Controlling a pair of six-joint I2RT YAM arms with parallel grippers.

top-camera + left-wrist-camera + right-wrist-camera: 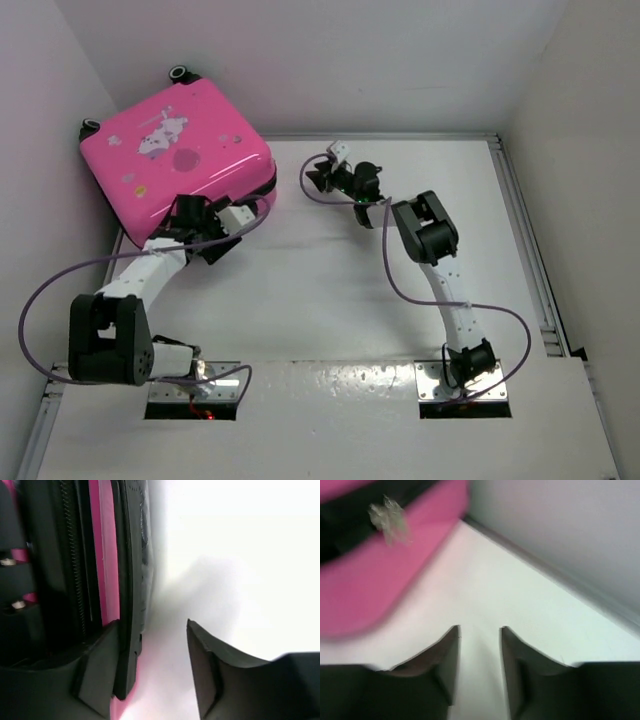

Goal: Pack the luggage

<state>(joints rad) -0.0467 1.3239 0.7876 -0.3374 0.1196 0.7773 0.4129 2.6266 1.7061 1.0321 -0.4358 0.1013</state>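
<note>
Right now your left hand sits at the near edge of the luggage, its fingers spread wide, the case's dark rim just inside one finger. The luggage lies shut at the worktop's far-left corner. Your right hand hovers just beside it, narrowly parted, holding nothing.

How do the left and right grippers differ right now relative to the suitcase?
The left gripper is at the zipper edge of the pink suitcase, jaws wide apart. The right gripper hangs over the table beside it, touching nothing, jaws only narrowly apart. Neither grips anything.
</note>
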